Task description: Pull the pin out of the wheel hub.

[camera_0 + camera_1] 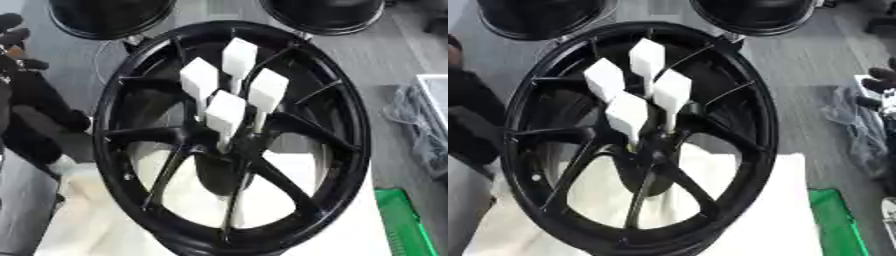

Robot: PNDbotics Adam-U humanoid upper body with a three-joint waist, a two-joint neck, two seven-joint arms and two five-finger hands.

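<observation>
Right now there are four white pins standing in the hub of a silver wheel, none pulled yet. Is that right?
Not quite: the wheel is black, not silver, as the left eye view shows. The rest stands: four white pins are seated in its hub, none pulled out yet.

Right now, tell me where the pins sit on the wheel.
Four white pins stand clustered in the hub at the centre of the black wheel, slightly above the middle of both views, over the white surface.

Pretty even, soft light, no hard shadows. Both shots are blurry; the white pins [226, 111] nearly blow out, and the black wheel hub [350, 145] loses detail.
</observation>
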